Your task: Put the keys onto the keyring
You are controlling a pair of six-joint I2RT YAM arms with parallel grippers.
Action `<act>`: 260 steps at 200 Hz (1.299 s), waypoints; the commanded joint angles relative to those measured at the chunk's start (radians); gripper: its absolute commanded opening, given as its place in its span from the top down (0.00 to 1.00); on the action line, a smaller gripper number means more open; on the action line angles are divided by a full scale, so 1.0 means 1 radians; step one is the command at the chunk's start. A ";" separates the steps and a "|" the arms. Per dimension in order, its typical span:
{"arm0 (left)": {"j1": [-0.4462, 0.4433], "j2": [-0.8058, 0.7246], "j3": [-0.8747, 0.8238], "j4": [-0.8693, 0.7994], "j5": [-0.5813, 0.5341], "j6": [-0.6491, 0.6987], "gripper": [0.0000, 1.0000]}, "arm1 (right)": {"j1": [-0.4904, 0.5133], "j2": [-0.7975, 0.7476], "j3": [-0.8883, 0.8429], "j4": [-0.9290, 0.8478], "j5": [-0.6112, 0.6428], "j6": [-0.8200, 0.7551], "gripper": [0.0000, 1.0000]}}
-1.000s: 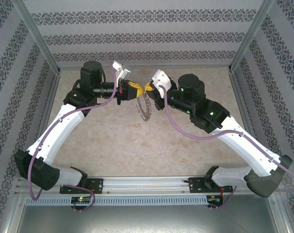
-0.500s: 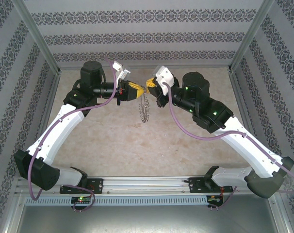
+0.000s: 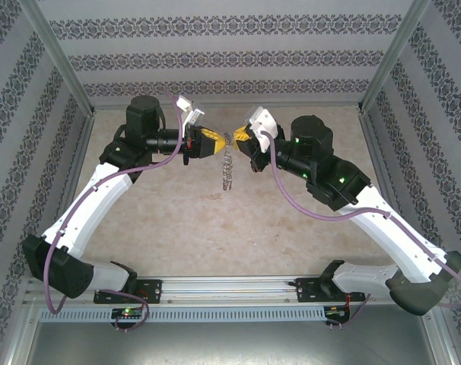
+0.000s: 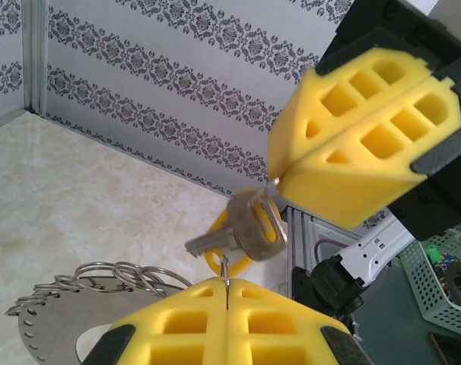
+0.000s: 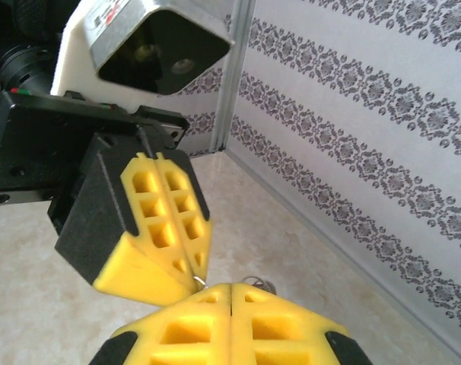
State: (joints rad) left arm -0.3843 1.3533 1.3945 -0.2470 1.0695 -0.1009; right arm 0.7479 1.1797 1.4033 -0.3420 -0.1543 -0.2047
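Observation:
High over the table my two grippers meet tip to tip. My left gripper (image 3: 217, 143) (image 4: 227, 287) is shut on a thin wire loop of the keyring (image 3: 228, 169). The keyring hangs edge-on below the tips. In the left wrist view its wire coils (image 4: 120, 275) and jagged grey rim lie at the lower left. A small key (image 4: 240, 232), silver blade and head with a yellow-orange ring, hangs between the tips. My right gripper (image 3: 239, 137) (image 4: 280, 177) (image 5: 230, 290) is shut, and its tip pinches the top of the key. In the right wrist view the left gripper (image 5: 198, 268) almost touches my right fingers.
The beige tabletop (image 3: 215, 220) lies well below both grippers. Patterned walls with metal corner posts (image 3: 63, 65) close in the back and both sides. A rail (image 3: 230, 289) with the arm bases runs along the near edge.
My right gripper has drawn a little to the right and back. The keyring has turned from showing its flat face to hanging edge-on. The left arm has not moved.

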 commanded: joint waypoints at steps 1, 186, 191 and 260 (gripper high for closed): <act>0.006 -0.014 0.007 0.057 0.032 0.006 1.00 | -0.011 0.002 -0.015 0.005 -0.047 0.028 1.00; 0.009 -0.018 0.003 0.054 0.049 0.010 1.00 | -0.002 0.079 0.016 0.034 0.010 -0.029 1.00; 0.010 -0.018 0.003 0.053 0.050 0.010 1.00 | 0.000 0.080 0.019 0.035 0.012 -0.032 1.00; 0.010 -0.014 0.004 0.042 0.051 0.018 1.00 | 0.030 0.104 0.041 0.045 0.096 -0.096 1.00</act>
State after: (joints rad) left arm -0.3710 1.3533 1.3933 -0.2470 1.0641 -0.1009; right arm 0.7673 1.2663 1.4124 -0.3241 -0.1261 -0.2623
